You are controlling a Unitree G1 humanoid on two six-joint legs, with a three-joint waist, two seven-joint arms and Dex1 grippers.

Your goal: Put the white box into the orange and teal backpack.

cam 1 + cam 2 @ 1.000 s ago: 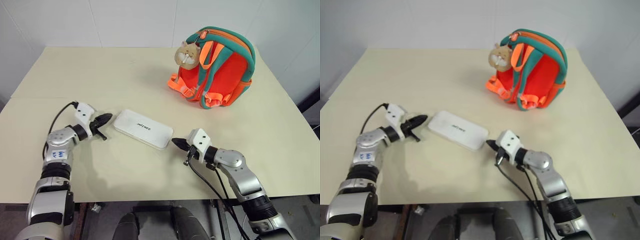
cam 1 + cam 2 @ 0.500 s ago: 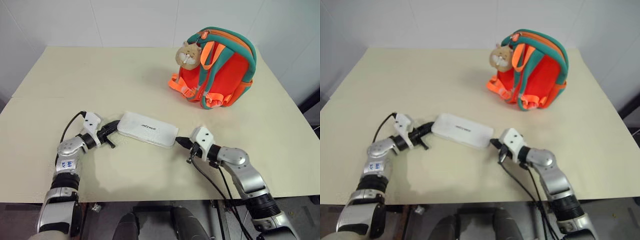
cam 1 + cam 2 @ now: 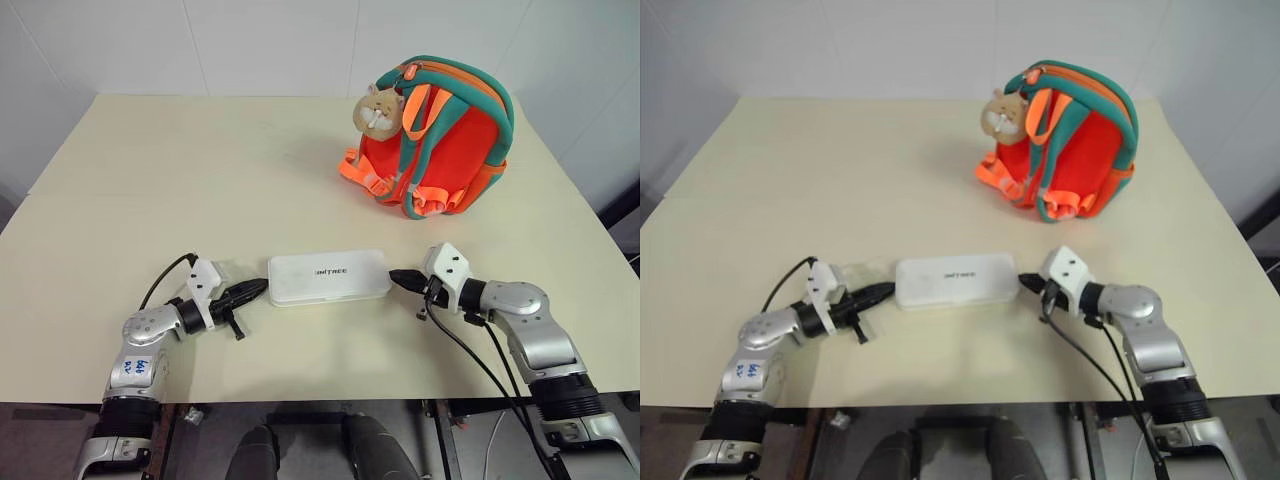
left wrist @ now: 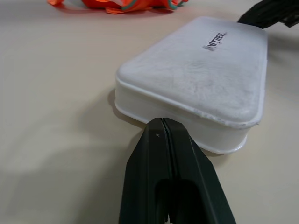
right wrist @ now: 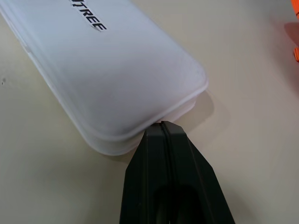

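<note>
Two hands sit low at the near part of the cream table [image 3: 150,180], one at each short end of the white box [image 3: 328,277], and both have their black fingers pressed together with nothing between them. From the wrist views, the left hand [image 4: 162,122] has its tip right against the box's near end wall, and the right hand [image 5: 161,125] has its tip against the rounded lower edge of the opposite end. So the box is pinched lengthwise between the two closed tips rather than gripped by either one.

One box only: flat, long, rounded at the corners, with a slightly narrower bottom half set in below the lid, and a short line of dark lettering on top. It lies flat on the table, lengthwise across the robot's front, near the front edge.

Farther back and off to the right stands the one orange and teal backpack [image 3: 450,150], upright, well apart from the box, with a single tan plush animal charm [image 3: 377,108] hanging at its upper left. Bare tabletop lies between box and backpack. A black cable [image 3: 160,282] loops from the left wrist.
</note>
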